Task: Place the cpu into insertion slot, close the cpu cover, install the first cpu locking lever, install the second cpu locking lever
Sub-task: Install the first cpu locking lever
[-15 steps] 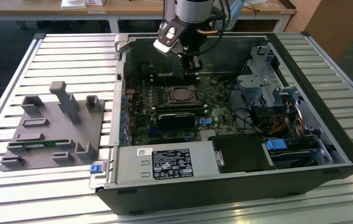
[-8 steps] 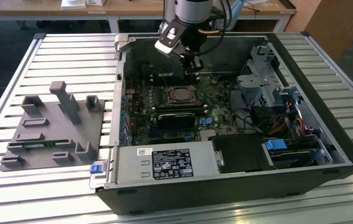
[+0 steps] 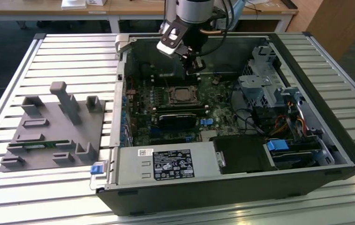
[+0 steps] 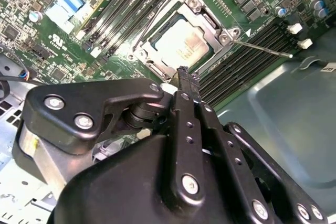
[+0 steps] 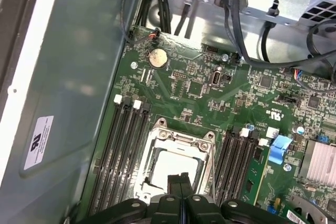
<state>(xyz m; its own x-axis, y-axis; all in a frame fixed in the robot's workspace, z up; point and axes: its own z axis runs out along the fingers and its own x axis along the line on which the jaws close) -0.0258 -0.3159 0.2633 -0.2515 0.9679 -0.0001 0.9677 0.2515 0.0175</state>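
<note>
The cpu (image 4: 181,45), a flat grey square chip, lies in its socket on the green motherboard; I also see the cpu (image 5: 173,165) in the first wrist view. The cpu cover (image 4: 212,23), a silvery frame, lies flat around it, as the cpu cover (image 5: 177,139) also appears. A thin metal locking lever (image 4: 265,50) sticks out sideways over the memory slots. My gripper (image 4: 183,71) hovers just above the socket's edge, fingers shut together with nothing between them. In the exterior view the gripper (image 3: 193,68) hangs over the board behind the socket (image 3: 180,95).
The open computer case (image 3: 346,140) stands on a slatted table. Memory slots (image 5: 118,150) flank the socket. A drive cage (image 3: 259,84), cables (image 3: 252,119) and power supply (image 3: 164,164) crowd the case. A grey fixture block (image 3: 52,131) sits at the exterior view's left.
</note>
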